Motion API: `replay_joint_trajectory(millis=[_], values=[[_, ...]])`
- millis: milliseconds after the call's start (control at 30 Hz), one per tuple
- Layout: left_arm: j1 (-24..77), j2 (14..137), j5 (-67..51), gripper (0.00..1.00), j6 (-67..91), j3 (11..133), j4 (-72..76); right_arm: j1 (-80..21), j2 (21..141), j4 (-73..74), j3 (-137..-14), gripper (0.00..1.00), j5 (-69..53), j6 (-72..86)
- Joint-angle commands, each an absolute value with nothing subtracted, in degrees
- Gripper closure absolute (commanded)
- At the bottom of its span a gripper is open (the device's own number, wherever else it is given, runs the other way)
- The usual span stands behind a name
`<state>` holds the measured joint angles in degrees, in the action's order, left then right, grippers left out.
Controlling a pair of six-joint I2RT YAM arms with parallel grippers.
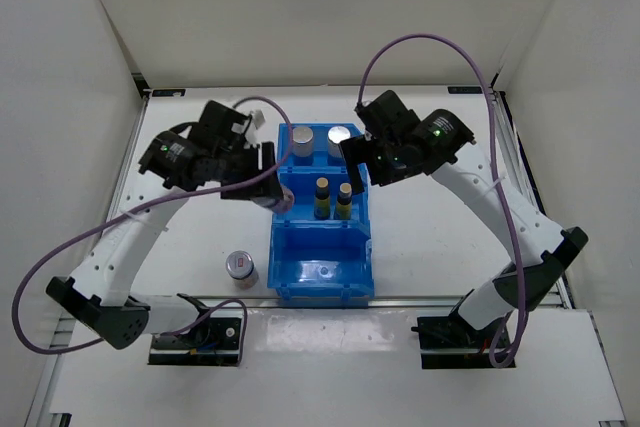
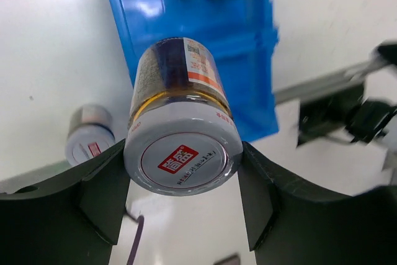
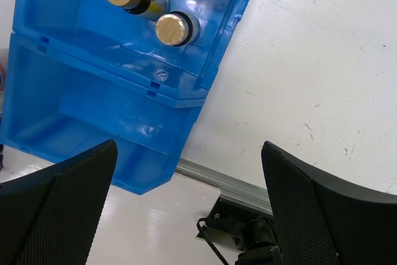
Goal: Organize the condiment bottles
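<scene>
My left gripper [image 2: 183, 153] is clamped on one squat silver-topped bottle [image 2: 177, 79]. A finger presses each side just under its cap, and the red mark on the cap faces my wrist camera. From above, this bottle sits at the left wall of the blue bin [image 1: 285, 282], level with the middle compartment. I cannot tell whether it touches the wall.

The other squat bottle [image 1: 240, 267] stands upright on the tabletop [image 1: 430, 237], just left of the bin's near compartment and close to the tabletop's near edge.

The two tall bottles with silver caps [image 1: 303, 139] [image 1: 339, 135] stand side by side in the bin's far compartment. The two slim yellow bottles with tan caps [image 1: 322, 190] [image 1: 345, 194] stand together in the middle compartment, toward its right side.

My right gripper [image 3: 188, 144] is spread wide and holds nothing. It hangs above the bin's right wall, near the far and middle compartments. Between its fingers [image 3: 62, 203] my wrist camera sees the bin's right wall and bare tabletop beside it.
</scene>
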<state>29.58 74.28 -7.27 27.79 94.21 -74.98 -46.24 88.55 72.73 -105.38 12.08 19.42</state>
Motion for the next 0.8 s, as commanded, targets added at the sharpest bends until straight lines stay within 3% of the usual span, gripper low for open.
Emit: replay_joint_trajectory(millis=[0,167,700,767], values=[[33.7,72.2,-10.5,0.89,26.7,90.7,-75.6,-45.4,85.5,70.1,-104.2,0.00,13.7,22.4],[40.6,74.9,-6.4,0.89,29.5,84.8,-72.4,-44.9,83.7,69.4,-102.4,0.00,13.7,21.7],[48.7,88.9,1.7,0.89,36.9,74.5,-62.8,-42.6,76.8,76.3,-101.3,0.00,13.7,19.3],[48.7,90.3,2.5,0.83,37.5,73.1,-61.1,-42.1,76.8,76.8,-100.7,0.00,13.2,19.3]])
